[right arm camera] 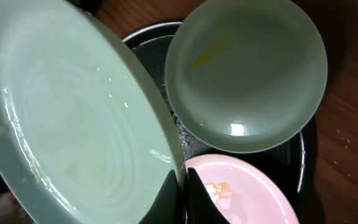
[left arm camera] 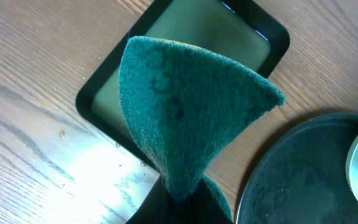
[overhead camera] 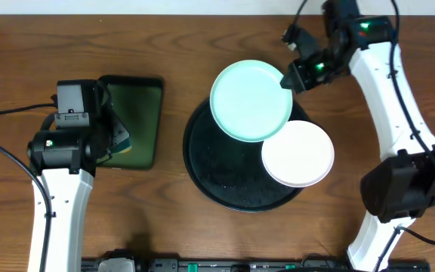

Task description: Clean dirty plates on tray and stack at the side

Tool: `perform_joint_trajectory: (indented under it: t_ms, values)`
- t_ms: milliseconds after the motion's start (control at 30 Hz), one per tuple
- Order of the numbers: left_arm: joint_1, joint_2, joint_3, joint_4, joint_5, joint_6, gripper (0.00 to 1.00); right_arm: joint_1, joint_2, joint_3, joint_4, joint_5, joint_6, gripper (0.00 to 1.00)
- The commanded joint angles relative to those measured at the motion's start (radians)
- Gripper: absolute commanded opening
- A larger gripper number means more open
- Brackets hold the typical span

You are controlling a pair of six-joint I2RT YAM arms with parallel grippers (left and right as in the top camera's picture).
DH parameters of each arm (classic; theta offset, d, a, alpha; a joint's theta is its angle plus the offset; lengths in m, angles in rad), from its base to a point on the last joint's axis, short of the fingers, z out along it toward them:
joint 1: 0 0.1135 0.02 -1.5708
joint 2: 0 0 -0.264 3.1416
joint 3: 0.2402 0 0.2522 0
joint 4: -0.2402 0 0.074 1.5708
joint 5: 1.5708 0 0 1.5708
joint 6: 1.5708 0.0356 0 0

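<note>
Right gripper [right arm camera: 182, 190] clamps mint plate [right arm camera: 73, 124] by rim; left gripper [left arm camera: 178, 196] pinches scouring pad [left arm camera: 185, 106]. Best: hold plate steady over tray [overhead camera: 202, 160], press pad flat, wipe in circles.

The brown wooden worktop [overhead camera: 172, 227] carries a large round black tray [overhead camera: 217, 168] near its middle. A smaller rectangular dark green tray [overhead camera: 138, 121] lies to its left, not touching it.

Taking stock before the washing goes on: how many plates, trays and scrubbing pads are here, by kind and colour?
Mint green plates: 2, held plate and smeared plate
White plate: 1
Trays: 2, black tray and dark green tray
Green scouring pad: 1
Total: 6
</note>
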Motion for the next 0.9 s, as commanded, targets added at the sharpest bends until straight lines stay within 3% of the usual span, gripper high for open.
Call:
perform_joint_trajectory:
  t_ms: [0, 133, 333, 567, 733, 867]
  values:
    - [0.005, 0.008, -0.015, 0.005, -0.001, 0.017, 0.07, 0.001, 0.011, -0.002, -0.013, -0.098, -0.062, 0.01]
    - [0.005, 0.017, -0.015, 0.005, -0.001, 0.018, 0.07, 0.098, 0.011, -0.002, -0.003, 0.245, 0.017, 0.01]
    - [0.005, 0.029, -0.015, 0.006, -0.001, 0.017, 0.08, 0.323, 0.007, -0.002, 0.018, 0.93, 0.238, 0.01]
    - [0.005, 0.036, -0.015, 0.008, -0.002, 0.018, 0.07, 0.675, 0.006, -0.002, 0.031, 1.737, 0.283, 0.01]
    - [0.005, 0.036, -0.015, 0.007, -0.002, 0.018, 0.07, 0.798, 0.006, -0.002, 0.045, 1.793, 0.165, 0.01]
    - [0.005, 0.036, -0.015, 0.008, -0.002, 0.018, 0.07, 0.821, 0.008, -0.003, 0.09, 1.693, 0.198, 0.01]
